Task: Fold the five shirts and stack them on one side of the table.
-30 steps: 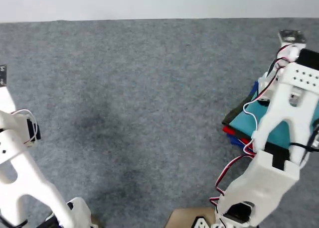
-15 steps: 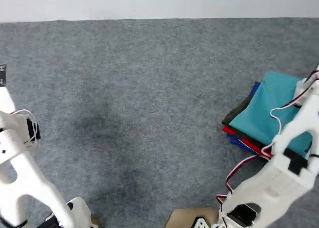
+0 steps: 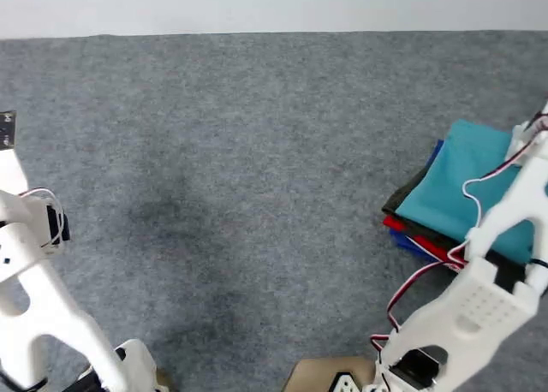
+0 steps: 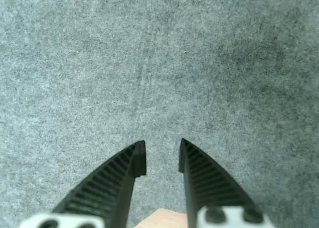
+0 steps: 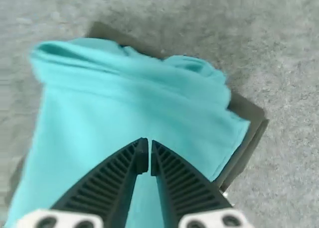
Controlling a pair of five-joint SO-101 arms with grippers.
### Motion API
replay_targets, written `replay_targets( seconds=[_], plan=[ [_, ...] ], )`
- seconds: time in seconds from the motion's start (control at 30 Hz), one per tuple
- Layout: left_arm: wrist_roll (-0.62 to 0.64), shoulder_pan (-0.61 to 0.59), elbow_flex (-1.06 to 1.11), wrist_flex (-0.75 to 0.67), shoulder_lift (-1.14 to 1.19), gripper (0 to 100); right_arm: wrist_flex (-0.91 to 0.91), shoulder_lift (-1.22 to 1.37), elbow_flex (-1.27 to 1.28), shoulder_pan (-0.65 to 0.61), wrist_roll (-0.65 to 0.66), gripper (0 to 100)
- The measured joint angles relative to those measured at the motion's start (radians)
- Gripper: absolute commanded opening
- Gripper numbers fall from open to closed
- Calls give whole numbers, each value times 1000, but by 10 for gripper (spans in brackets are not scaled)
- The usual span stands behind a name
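Note:
A stack of folded shirts lies at the table's right side, with a teal shirt (image 3: 458, 195) on top. Under it a dark shirt (image 3: 401, 202), a red shirt (image 3: 411, 235) and a blue shirt (image 3: 421, 249) show their edges. The right arm (image 3: 479, 306) rises along the stack's near right side. My right gripper (image 5: 148, 158) hangs shut just above the teal shirt (image 5: 129, 103) with nothing in it; the dark shirt (image 5: 249, 123) peeks out beneath. My left gripper (image 4: 162, 157) stands open over bare grey felt, far from the stack.
Grey felt (image 3: 257, 169) covers the whole table, with wide free room in the middle and on the left. The left arm (image 3: 34, 298) stands at the near left corner. A tan board (image 3: 312, 377) shows at the near edge.
The right arm has swung back off the stack toward the table's right edge, uncovering the teal shirt. The left arm has not moved.

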Motion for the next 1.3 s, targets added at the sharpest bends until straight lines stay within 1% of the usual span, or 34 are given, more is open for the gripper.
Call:
replay_targets(
  seconds=[0.07,0.17,0.23,0.37,0.47,0.53,0.63,0.73,0.87,1.03,1.17,1.3],
  plan=[
    [0,0,0,0,0,115,32,-26,0,-18,0,9],
    [0,0,0,0,0,115,31,-40,0,-18,0,9],
    [0,0,0,0,0,115,-9,-32,0,-5,0,9],
    [0,0,0,0,0,115,-152,60,-2,49,3,9],
    [0,0,0,0,0,115,-244,147,-2,92,51,9],
    [0,0,0,0,0,115,-270,193,-2,104,97,9],
    [0,0,0,0,0,115,-275,204,-2,107,118,9],
    [0,0,0,0,0,115,-242,181,-2,107,118,9],
    [0,0,0,0,0,115,-152,89,0,66,66,11],
    [0,0,0,0,0,115,11,-15,0,-9,37,11],
    [0,0,0,0,0,115,166,-52,0,-35,35,9],
    [0,0,0,0,0,115,183,-103,49,-14,35,9]
  ],
)
